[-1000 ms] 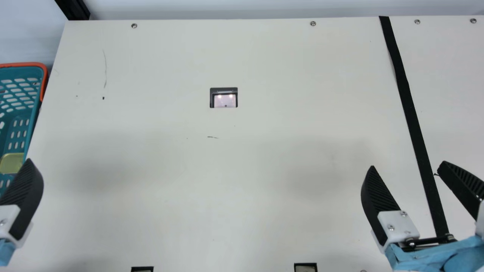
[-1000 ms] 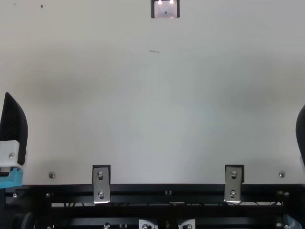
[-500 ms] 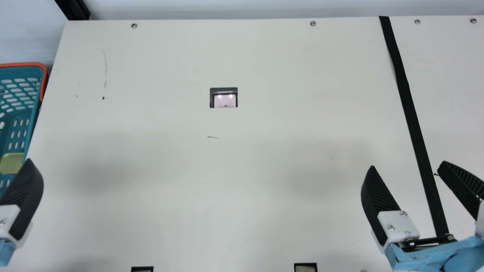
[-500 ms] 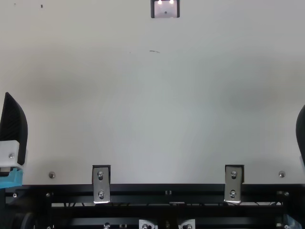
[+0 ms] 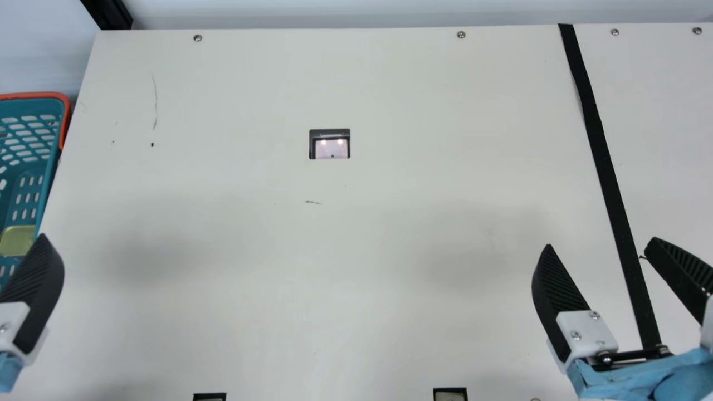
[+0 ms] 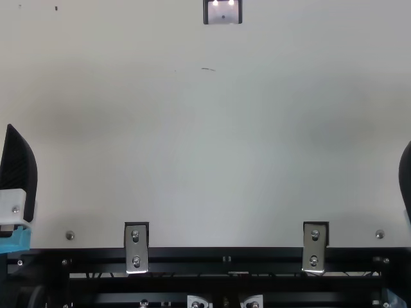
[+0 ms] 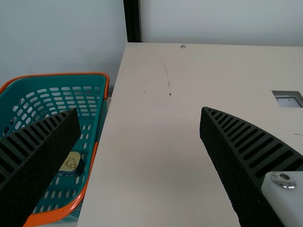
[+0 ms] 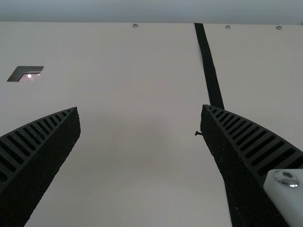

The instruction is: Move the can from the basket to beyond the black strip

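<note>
**Lot: one can, in basket, nine o'clock; two hands, both spread**

Item, can: gold-topped, with a ring on the lid and a dark side. Location: inside the basket, by the wall nearest the worktop, just short of nine o'clock in the main view.

Item, basket: teal, pierced walls, orange rim. Beside the worktop's edge, between nine and ten o'clock in the main view.

Item, left hand: black ribbed fingers spread wide apart. Between eight and nine o'clock in the main view.

Item, right hand: matching pattern, fingers likewise spread. Four o'clock in the main view, a stretch of the black strip showing between them.

Item, black strip: runs from two o'clock down to four across the cream worktop.

Item, recess: dark-edged, two bright spots within, between eleven and twelve o'clock.

Item, metal brackets, a pair: one at seven o'clock in the top view, the other between four and five.
</note>
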Robot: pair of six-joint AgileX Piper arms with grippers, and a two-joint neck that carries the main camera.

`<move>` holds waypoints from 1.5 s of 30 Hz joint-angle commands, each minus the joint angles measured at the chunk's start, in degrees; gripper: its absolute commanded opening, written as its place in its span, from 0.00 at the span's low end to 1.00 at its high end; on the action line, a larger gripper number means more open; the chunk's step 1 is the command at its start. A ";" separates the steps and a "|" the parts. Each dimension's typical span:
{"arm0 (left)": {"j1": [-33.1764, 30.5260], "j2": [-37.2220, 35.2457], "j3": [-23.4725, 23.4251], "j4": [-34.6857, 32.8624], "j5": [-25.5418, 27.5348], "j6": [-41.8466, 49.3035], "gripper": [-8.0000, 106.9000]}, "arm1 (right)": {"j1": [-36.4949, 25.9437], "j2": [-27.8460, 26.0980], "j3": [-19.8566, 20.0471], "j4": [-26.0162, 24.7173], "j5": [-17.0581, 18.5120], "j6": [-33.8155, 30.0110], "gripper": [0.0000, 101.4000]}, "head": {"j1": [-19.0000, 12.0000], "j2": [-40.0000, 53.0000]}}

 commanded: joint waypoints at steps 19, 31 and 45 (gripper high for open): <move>0.00 0.00 0.00 0.00 0.00 0.00 0.85 | 0.00 0.00 0.00 0.00 0.00 0.00 1.00 | 0.72 13.18; 0.00 0.00 0.00 0.00 0.00 0.00 0.85 | 0.00 0.00 0.00 0.00 0.00 0.00 1.00 | -1.16 18.02; 0.00 0.00 0.00 0.00 0.00 0.00 0.85 | 0.00 0.00 0.00 0.00 0.00 0.00 1.00 | -5.96 21.21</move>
